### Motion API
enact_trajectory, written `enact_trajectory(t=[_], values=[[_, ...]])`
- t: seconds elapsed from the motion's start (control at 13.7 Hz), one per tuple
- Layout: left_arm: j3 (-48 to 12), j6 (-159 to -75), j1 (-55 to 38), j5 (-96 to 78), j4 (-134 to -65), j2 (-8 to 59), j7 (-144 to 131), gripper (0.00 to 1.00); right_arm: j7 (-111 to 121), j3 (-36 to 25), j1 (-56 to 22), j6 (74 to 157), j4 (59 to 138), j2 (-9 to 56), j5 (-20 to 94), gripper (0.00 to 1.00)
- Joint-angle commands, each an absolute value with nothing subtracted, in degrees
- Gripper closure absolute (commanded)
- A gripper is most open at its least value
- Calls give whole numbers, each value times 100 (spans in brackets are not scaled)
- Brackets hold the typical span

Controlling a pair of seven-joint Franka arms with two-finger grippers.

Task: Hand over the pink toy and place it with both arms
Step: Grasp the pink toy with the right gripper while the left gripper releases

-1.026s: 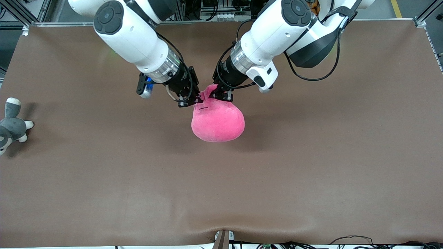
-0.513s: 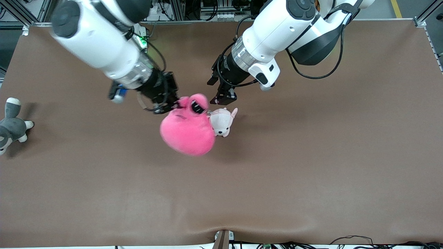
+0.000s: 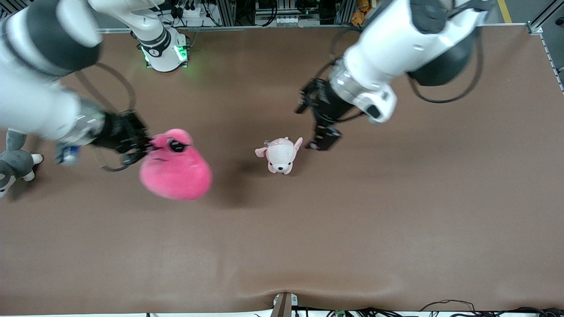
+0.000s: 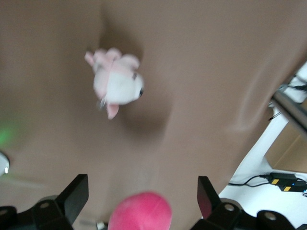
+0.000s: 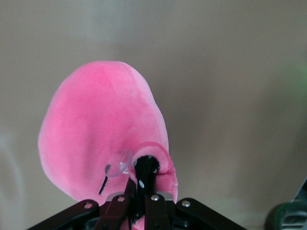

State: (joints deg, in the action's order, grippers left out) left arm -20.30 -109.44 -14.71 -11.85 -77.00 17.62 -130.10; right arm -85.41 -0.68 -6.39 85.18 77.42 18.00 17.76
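The pink toy (image 3: 175, 169) hangs by one of its stalks from my right gripper (image 3: 147, 147), which is shut on it over the table toward the right arm's end. In the right wrist view the toy's body (image 5: 100, 139) dangles past the closed gripper (image 5: 144, 194), with one black eye showing at the pinched stalk. My left gripper (image 3: 324, 137) is open over the table next to a small pale puppy plush, well apart from the pink toy. The left wrist view shows its gripper (image 4: 141, 191) with fingers (image 4: 74, 196) spread wide and the pink toy (image 4: 140, 212) far off.
A pale pink-and-white puppy plush (image 3: 280, 155) (image 4: 116, 81) sits mid-table, just beside the left gripper. A grey-and-white plush animal (image 3: 13, 164) lies at the table edge on the right arm's end. The right arm's base (image 3: 164, 48) glows green at the back.
The left gripper opened and let go of the pink toy, then drew back toward its own end. The right arm swung the toy toward its end, uncovering the puppy plush.
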Motion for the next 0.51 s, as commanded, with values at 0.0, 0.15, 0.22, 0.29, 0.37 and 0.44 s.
enact_trajectory(t=[0.0, 0.15, 0.22, 0.29, 0.37, 0.44], values=[[-2013, -10408, -1118, -784, -7760, 1530, -11827, 0, -7579, 53, -2, 8193, 7620, 2257, 1705, 100], [-2004, -9864, -915, -337, -7752, 1529, -10571, 0, -6632, 53, 219, 7842, 7638, 2574, 1233, 100], [-2021, -9644, -801, -116, -7752, 1529, -9738, 0, -6227, 53, 289, 7657, 7638, 2732, 961, 100], [-2004, -9563, -774, -62, -7752, 1529, -8981, 0, -5866, 53, 412, 7568, 7646, 2873, 758, 100], [-1969, -9554, -660, -44, -7752, 1529, -8434, 0, -5532, 53, 570, 7411, 7742, 2978, 704, 100], [-1969, -9519, -494, -27, -7752, 1521, -8011, 0, -5172, 53, 676, 7374, 7961, 2997, 677, 100]])
